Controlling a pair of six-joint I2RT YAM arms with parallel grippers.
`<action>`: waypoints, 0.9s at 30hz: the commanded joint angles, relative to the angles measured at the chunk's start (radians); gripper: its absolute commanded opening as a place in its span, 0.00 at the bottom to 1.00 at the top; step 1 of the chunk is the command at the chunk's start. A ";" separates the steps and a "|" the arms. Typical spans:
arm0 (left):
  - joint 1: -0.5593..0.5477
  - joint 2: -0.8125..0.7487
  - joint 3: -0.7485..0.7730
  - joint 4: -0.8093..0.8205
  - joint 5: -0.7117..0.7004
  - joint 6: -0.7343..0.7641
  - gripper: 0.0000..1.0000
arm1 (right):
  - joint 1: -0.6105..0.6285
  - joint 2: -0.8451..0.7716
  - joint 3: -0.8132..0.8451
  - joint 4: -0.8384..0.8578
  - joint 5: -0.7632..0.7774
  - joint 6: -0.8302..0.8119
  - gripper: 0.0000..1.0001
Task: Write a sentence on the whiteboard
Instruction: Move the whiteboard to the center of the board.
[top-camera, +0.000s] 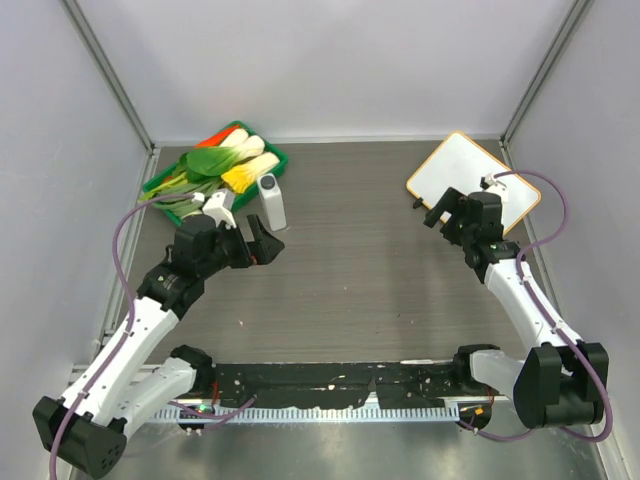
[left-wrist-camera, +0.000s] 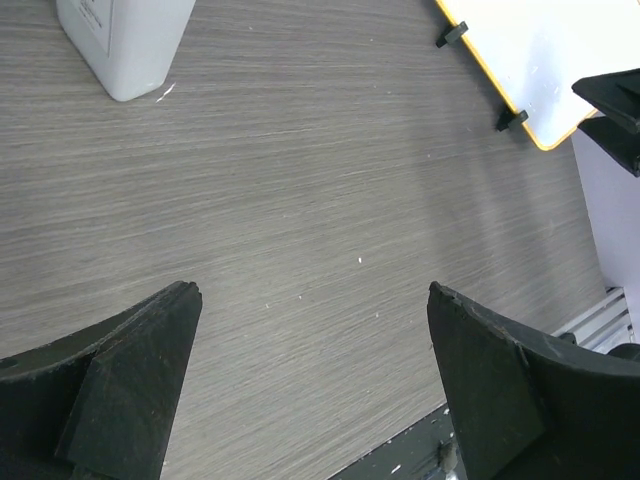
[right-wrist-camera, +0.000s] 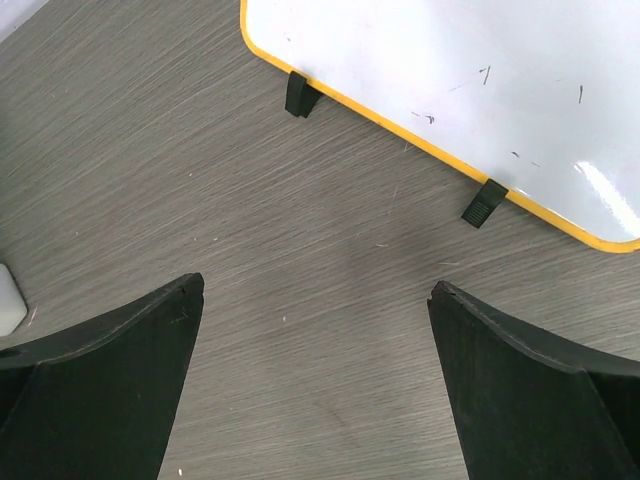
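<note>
The whiteboard (top-camera: 466, 170) lies flat at the back right, white with a thin orange frame. Its two black clip feet (right-wrist-camera: 297, 95) sit on the edge facing the table's middle. No sentence shows on it; the white face (right-wrist-camera: 450, 60) carries only a few tiny dark specks. My right gripper (top-camera: 443, 210) hovers just in front of that edge, open and holding nothing (right-wrist-camera: 315, 285). My left gripper (top-camera: 258, 238) hangs over the bare wood on the left, also open with nothing between its fingers (left-wrist-camera: 310, 290). A corner of the whiteboard (left-wrist-camera: 540, 50) reaches into the left wrist view.
A green tray (top-camera: 281, 160) of toy vegetables stands at the back left. A white upright block (top-camera: 271, 200) (left-wrist-camera: 125, 40) stands beside it, just beyond my left gripper. Grey walls enclose three sides, and a black rail (top-camera: 330, 385) runs along the near edge.
</note>
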 joint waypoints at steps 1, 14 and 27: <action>0.004 -0.002 0.012 0.079 0.077 0.082 1.00 | -0.004 0.026 0.015 0.027 0.008 0.018 0.99; 0.003 0.135 0.029 0.176 0.236 0.079 1.00 | -0.004 0.117 0.073 -0.059 0.346 0.114 0.99; 0.003 0.130 0.008 0.196 0.272 0.061 1.00 | -0.006 0.408 0.151 -0.064 0.333 0.193 0.67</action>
